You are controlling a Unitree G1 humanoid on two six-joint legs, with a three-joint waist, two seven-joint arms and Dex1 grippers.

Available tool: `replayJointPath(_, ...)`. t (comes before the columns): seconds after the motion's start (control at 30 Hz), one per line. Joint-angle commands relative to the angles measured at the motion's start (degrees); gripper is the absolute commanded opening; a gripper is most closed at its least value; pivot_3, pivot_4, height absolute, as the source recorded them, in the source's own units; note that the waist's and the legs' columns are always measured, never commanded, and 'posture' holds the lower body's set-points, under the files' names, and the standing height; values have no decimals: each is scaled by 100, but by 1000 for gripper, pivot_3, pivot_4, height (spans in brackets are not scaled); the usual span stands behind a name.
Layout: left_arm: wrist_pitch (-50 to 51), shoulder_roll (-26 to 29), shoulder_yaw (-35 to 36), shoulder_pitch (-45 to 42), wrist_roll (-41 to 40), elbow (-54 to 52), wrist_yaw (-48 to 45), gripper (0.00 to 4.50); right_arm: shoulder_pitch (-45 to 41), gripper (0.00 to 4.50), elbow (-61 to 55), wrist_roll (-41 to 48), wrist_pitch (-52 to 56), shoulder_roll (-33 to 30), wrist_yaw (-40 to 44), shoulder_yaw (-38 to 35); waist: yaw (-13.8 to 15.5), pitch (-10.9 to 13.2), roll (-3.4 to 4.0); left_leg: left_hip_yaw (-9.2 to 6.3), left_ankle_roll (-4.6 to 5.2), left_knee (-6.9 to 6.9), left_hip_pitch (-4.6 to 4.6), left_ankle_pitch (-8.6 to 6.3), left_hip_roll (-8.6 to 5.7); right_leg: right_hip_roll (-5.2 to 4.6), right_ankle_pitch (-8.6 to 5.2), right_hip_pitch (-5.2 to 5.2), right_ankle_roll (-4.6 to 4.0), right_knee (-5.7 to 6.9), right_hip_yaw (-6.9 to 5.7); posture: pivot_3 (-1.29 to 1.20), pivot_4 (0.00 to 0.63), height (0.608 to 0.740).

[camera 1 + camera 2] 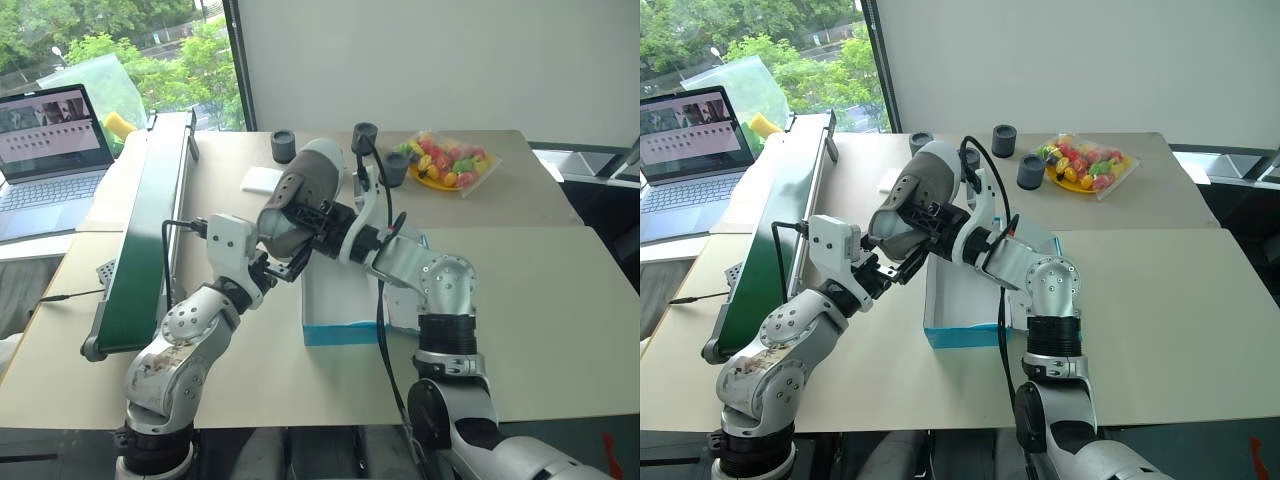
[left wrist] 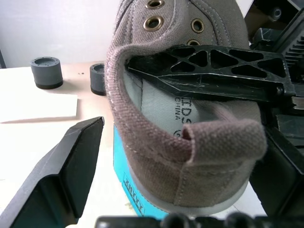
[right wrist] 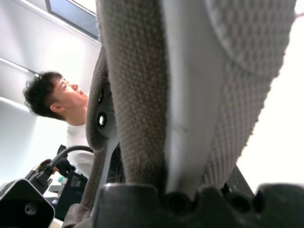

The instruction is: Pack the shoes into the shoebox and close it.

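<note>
One grey sneaker (image 1: 300, 190) with a white sole hangs in the air, toe up, over the back end of the turquoise shoebox (image 1: 340, 333), which stands open with a white inside. My right gripper (image 1: 318, 222) is shut on the sneaker's side wall. One black finger (image 2: 213, 71) is inside the shoe and the other is against the sole (image 3: 190, 95). My left gripper (image 1: 895, 268) is open just below the heel (image 2: 199, 156), with its fingers (image 2: 61, 171) standing apart on either side of it.
A long green board (image 1: 150, 230) lies along the table's left side, with a laptop (image 1: 50, 150) beyond it. Behind the box are a white pad (image 1: 262, 180), four dark cylinders (image 1: 283, 146) and a bagged plate of colourful fruit (image 1: 450, 162). A person (image 3: 52, 99) is nearby.
</note>
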Motion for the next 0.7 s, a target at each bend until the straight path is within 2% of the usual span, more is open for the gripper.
replayJointPath(0.03,-16,320,23,456,-29,-318,-255,4473,-666,619,204,-551,-809,-214,-336,-320,-4,2,3,6,0,0,0,0,1,3,0,-6,0,4,9,0,150,740)
replayJointPath(0.17,-47,602,130,846,-239,-528,-574,4473,-925,619,640,-981,-779,-708,-736,-513,29,2,4,8,0,0,2,0,7,9,0,1,-1,-6,10,0,150,740)
replayJointPath(0.37,-109,1028,196,1032,-368,-673,-968,4473,-873,619,406,-1057,1158,-1435,-1455,-397,41,3,5,18,6,0,-13,-5,33,19,6,-2,-7,-27,11,0,150,740)
replayJointPath(0.43,-117,1160,185,1059,-397,-741,-1095,4473,-882,619,401,-974,1564,-1430,-1656,-609,18,3,5,22,9,-1,-15,-7,42,26,8,-3,-11,-31,12,0,150,740)
replayJointPath(0.57,-193,1664,308,1224,-515,-930,-1601,4473,-1003,619,275,-922,3021,-1222,-2018,-1159,-6,4,6,36,14,-1,-7,-9,59,44,14,0,-21,-32,26,0,150,740)
replayJointPath(0.7,-218,2043,556,1304,-654,-938,-1920,4473,-620,619,222,-40,3163,-1429,-2353,-467,3,5,9,39,15,-1,-5,-10,64,52,17,-1,-26,-34,27,0,150,740)
